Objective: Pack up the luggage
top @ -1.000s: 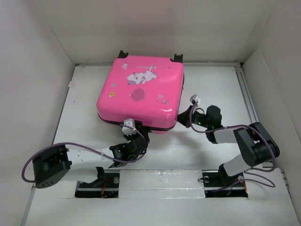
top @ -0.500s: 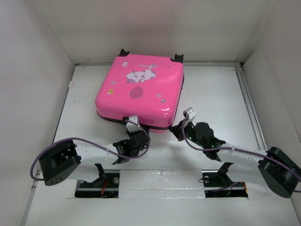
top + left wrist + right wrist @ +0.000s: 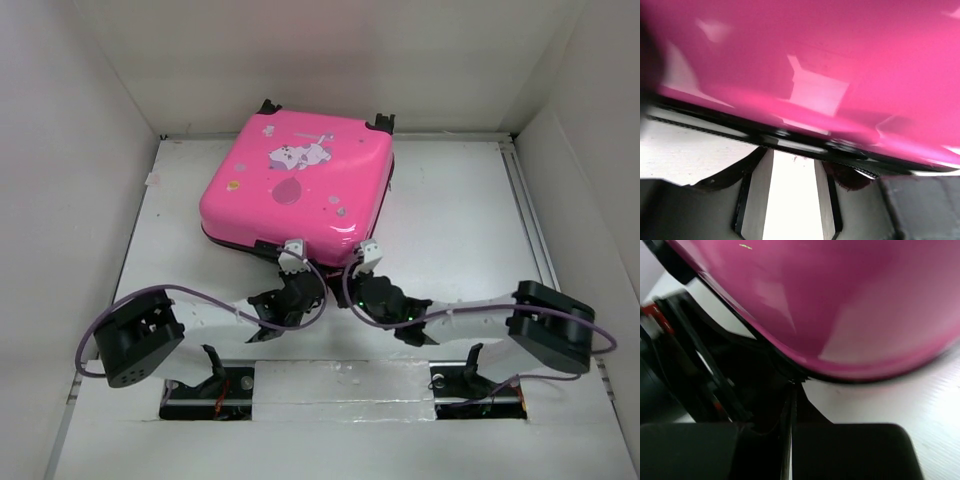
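The luggage (image 3: 295,190) is a glossy hot-pink hard-shell case lying flat and closed at the back middle of the white table, print side up. My left gripper (image 3: 285,262) is at its near edge. In the left wrist view the left gripper (image 3: 792,152) is open, with bare table between the fingers (image 3: 757,180) and the tips up against the black zipper trim (image 3: 805,142) of the luggage (image 3: 840,60). My right gripper (image 3: 352,268) is just to the right at the same edge. Seen from its wrist, the right gripper (image 3: 794,386) is shut, its tip touching the zipper seam under the luggage (image 3: 850,305).
White enclosure walls (image 3: 80,150) stand on the left, back and right. A metal rail (image 3: 525,200) runs along the table's right side. The arm bases (image 3: 210,390) sit at the near edge. Purple cables (image 3: 190,295) loop off both arms.
The right arm swung left from the luggage's right corner to its near edge, beside the left gripper. The luggage slid a little away and turned slightly. The left gripper followed it forward.
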Tool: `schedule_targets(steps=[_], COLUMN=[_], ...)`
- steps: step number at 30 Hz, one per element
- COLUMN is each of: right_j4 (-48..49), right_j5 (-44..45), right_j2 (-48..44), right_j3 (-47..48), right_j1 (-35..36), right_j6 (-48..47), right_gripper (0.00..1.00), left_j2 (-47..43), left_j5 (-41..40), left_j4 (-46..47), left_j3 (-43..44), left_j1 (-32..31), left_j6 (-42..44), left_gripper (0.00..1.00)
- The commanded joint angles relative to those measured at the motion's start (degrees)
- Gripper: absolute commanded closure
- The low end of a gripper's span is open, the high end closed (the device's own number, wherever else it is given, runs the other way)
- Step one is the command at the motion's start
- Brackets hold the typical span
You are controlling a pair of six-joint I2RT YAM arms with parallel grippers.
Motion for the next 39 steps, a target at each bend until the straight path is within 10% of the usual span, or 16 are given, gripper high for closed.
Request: schedule_targets(steps=[1,10,16,24,39], right_j4=[4.3,1.9,0.7,0.2,0.7], right_j5=[-6.5,-5.0,-6.1,-7.9,-8.5], right_j2=[8.3,4.5,4.0,1.8,1.2], right_j3=[5.5,2.5,2.0,1.5,1.5], right_j1=[5.3,3.5,3.0,2.9,2.9], right_j6=[4.7,3.5,1.8,0.7,0.2], right_gripper=[1.00,1.00,1.00,1.00,1.00], left_j2=[0.2,-19.3,-35.5,-34.4,-21.5], left_j5=[-0.7,-7.3,-12.5,15.9,25.8], left_j4=[12.6,-3.6,-15.1,7.2,20.4], left_j3=[5.7,-6.5,-13.7,-19.0,-17.7], left_j1=[2.3,2.3,8.0,37.8,38.9], left_j6=[-0.1,-9.4,-19.4,-13.2,-11.6], left_gripper=[0.66,0.34,0.36,0.47,0.58])
